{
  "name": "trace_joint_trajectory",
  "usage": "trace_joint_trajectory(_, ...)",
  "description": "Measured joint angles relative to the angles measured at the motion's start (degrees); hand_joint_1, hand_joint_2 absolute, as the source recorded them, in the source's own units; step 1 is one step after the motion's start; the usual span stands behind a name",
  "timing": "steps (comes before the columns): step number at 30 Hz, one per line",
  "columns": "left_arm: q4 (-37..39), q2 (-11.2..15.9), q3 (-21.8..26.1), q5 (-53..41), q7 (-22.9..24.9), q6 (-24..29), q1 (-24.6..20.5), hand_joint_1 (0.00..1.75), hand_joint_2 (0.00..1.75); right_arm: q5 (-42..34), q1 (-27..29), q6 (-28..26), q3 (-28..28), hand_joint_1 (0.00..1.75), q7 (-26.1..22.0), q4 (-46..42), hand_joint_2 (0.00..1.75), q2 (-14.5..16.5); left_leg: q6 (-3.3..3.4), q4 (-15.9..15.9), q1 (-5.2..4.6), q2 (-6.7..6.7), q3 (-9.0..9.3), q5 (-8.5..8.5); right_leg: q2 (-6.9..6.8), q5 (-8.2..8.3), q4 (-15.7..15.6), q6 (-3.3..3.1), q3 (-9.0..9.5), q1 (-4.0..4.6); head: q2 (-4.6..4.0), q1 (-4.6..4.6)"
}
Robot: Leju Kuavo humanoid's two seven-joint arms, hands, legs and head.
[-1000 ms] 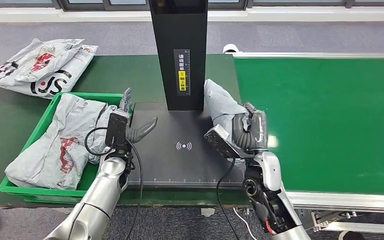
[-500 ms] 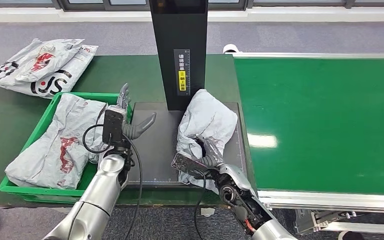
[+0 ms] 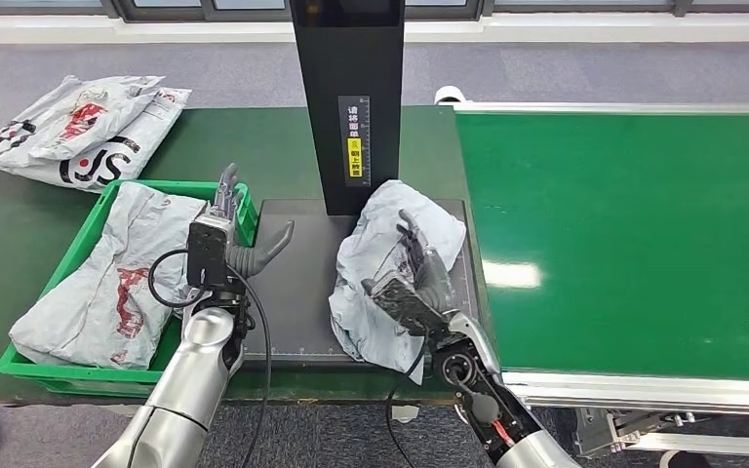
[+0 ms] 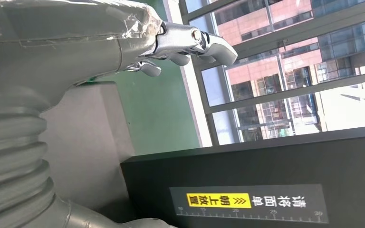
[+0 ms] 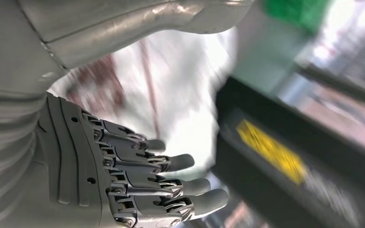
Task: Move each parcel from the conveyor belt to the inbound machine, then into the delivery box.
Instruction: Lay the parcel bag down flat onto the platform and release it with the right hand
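Parcel [image 3: 400,268] sits crumpled on the dark scanner plate [image 3: 297,283] in your head view, just at five o'clock of the black scanner column [image 3: 349,97] and close to the conveyor belt [image 3: 634,234] at three. Your right hand [image 3: 419,278] is raised over the bag with its fingers spread and nothing in them; whether it touches the bag you cannot tell. Your left hand [image 3: 239,239] hovers at nine o'clock of the plate, fingers apart, holding nothing, above the rim of the green box [image 3: 34,366], which holds grey parcels [image 3: 117,278]. More bags [image 3: 78,127] lie on the table at eleven.

Left wrist view: your left hand [image 4: 76,42] shows a thumb held clear of the fingers, with the column's yellow label [image 4: 218,200] beyond it.

Right wrist view, blurred: your right hand's dark fingers [image 5: 171,180] lie side by side, extended, with the white parcel [image 5: 176,95] behind them.
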Motion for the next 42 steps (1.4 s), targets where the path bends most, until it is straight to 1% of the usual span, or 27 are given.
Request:
trace_joint_trajectory(4, -0.3, -0.3, -1.1, -3.2, 0.7, -1.0, 0.9, 0.00, 1.75, -5.7, 1.1, -1.2, -4.2, 0.00, -3.0, -6.8, 1.75, -0.2, 0.02, 0.0, -0.02, 0.01, -0.02, -0.01, 0.00, 0.00, 0.0, 0.01, -0.04, -0.03, 0.00, 0.00)
trace_joint_trajectory(6, 0.1, -0.8, -2.2, -5.1, 0.8, -1.1, 0.9, 0.00, 1.75, -9.1, 1.1, -0.7, -6.3, 0.00, -4.0, -8.8, 1.75, -0.4, 0.04, 0.0, -0.03, 0.01, -0.02, -0.03, 0.00, 0.00, 0.0, 0.01, -0.04, -0.05, 0.01, 0.01)
trace_joint_trajectory(9, 1.1, -1.4, -4.5, -8.4, 1.1, -1.6, 0.7, 0.00, 1.75, -15.2, 1.1, 1.7, -9.5, 0.00, -5.5, -10.1, 1.75, -0.6, 0.05, 0.0, -0.06, 0.03, -0.01, -0.03, 0.00, 0.02, 0.0, 0.03, -0.04, -0.07, 0.00, 0.00)
trace_joint_trajectory(12, 3.0, -1.6, -7.7, -13.4, 2.2, -3.5, 0.0, 0.00, 1.75, -18.4, 0.8, 2.9, -12.8, 0.00, -6.9, -9.8, 1.75, -0.9, 0.06, 0.0, -0.08, 0.03, -0.02, -0.03, -0.01, 0.04, 0.0, 0.05, -0.02, -0.08, 0.00, 0.01)
trace_joint_trajectory(15, 5.8, -1.6, -11.2, -17.3, 2.7, -4.6, -0.7, 0.00, 1.75, -19.4, 0.3, 3.5, -15.2, 0.00, -7.5, -9.1, 1.75, -1.3, 0.06, 0.0, -0.08, 0.05, -0.01, -0.03, 0.01, 0.07, 0.0, 0.02, -0.02, -0.08, -0.01, 0.01)
trace_joint_trajectory(19, 8.5, -1.5, -13.9, -20.2, 3.4, -4.2, -1.3, 0.00, 1.75, -19.4, 0.1, 3.5, -16.6, 0.00, -7.5, -8.5, 1.75, -1.7, 0.06, 0.0, -0.08, 0.16, -0.01, -0.03, 0.11, 0.08, 0.0, 0.00, -0.08, -0.07, -0.01, 0.01)
trace_joint_trajectory(24, 15.3, -1.5, -18.3, -31.6, 8.9, -2.1, -3.3, 0.00, 1.75, -19.1, -0.1, 3.5, -17.1, 0.00, -7.3, -7.7, 1.75, -2.2, 0.06, 0.0, -0.07, 0.15, -0.02, -0.03, 0.10, 0.07, 0.0, 0.00, -0.08, -0.06, -0.01, 0.01)
trace_joint_trajectory(27, 19.9, -1.5, -20.5, -34.6, 11.0, -2.5, -4.3, 0.00, 1.75, -19.1, -0.2, 3.7, -17.1, 0.00, -7.5, -7.2, 1.75, -2.4, 0.06, 0.0, -0.07, 0.18, -0.01, -0.03, 0.14, 0.08, 0.0, 0.00, -0.08, -0.07, -0.01, 0.01)
trace_joint_trajectory(28, 21.0, -1.5, -20.9, -35.4, 12.0, -3.0, -4.7, 0.07, 1.75, -19.1, -0.2, 3.8, -17.1, 0.00, -7.5, -7.0, 1.75, -2.5, 0.06, 0.0, -0.08, 0.18, -0.01, -0.03, 0.14, 0.08, 0.0, 0.00, -0.08, -0.07, 0.00, 0.01)
trace_joint_trajectory(31, 24.6, -1.5, -23.0, -39.2, 17.1, -6.6, -6.9, 1.38, 1.75, -18.9, -0.5, 4.4, -17.1, 0.00, -7.5, -6.6, 1.75, -2.5, 0.07, 0.0, -0.08, 0.11, 0.01, -0.03, 0.05, 0.07, 0.0, 0.00, 0.02, -0.07, -0.01, 0.01)
trace_joint_trajectory(32, 25.7, -1.6, -23.8, -40.3, 18.9, -8.0, -7.9, 1.75, 1.75, -18.7, -0.6, 4.6, -17.1, 0.00, -7.5, -6.4, 1.75, -2.5, 0.07, 0.0, -0.07, 0.05, 0.03, -0.03, 0.00, 0.06, 0.0, 0.01, 0.09, -0.07, -0.02, 0.01)
trace_joint_trajectory(34, 27.6, -1.7, -24.9, -41.6, 21.4, -10.3, -9.8, 1.75, 1.75, -18.3, -0.9, 4.8, -17.1, 0.00, -7.5, -6.1, 1.75, -2.5, 0.08, 0.0, -0.07, -0.06, 0.10, -0.03, -0.10, 0.04, 0.0, 0.03, 0.23, -0.06, -0.01, 0.01)
trace_joint_trajectory(37, 29.6, -1.8, -25.7, -42.0, 22.7, -11.7, -12.0, 1.75, 1.75, -17.8, -1.2, 4.9, -17.0, 0.00, -7.3, -5.8, 1.75, -2.4, 0.10, 0.0, -0.07, -0.08, 0.21, -0.03, -0.13, 0.03, 0.0, 0.05, 0.35, -0.07, 0.01, 0.01)
trace_joint_trajectory(40, 30.6, -1.8, -25.8, -41.3, 23.0, -11.1, -13.5, 1.75, 1.75, -17.6, -1.3, 4.8, -17.0, 0.00, -6.4, -5.7, 1.75, -2.3, 0.10, 0.0, -0.07, -0.08, 0.26, 0.03, -0.12, 0.07, 0.0, 0.02, 0.37, -0.06, 0.01, 0.01)
trace_joint_trajectory(42, 30.9, -1.8, -25.7, -40.1, 23.0, -9.4, -14.2, 1.75, 1.75, -17.4, -1.3, 4.6, -17.0, 0.00, -5.6, -5.8, 1.75, -2.3, 0.05, 0.0, -0.07, -0.07, 0.27, 0.08, -0.10, 0.13, 0.0, -0.02, 0.36, -0.06, 0.00, 0.01)
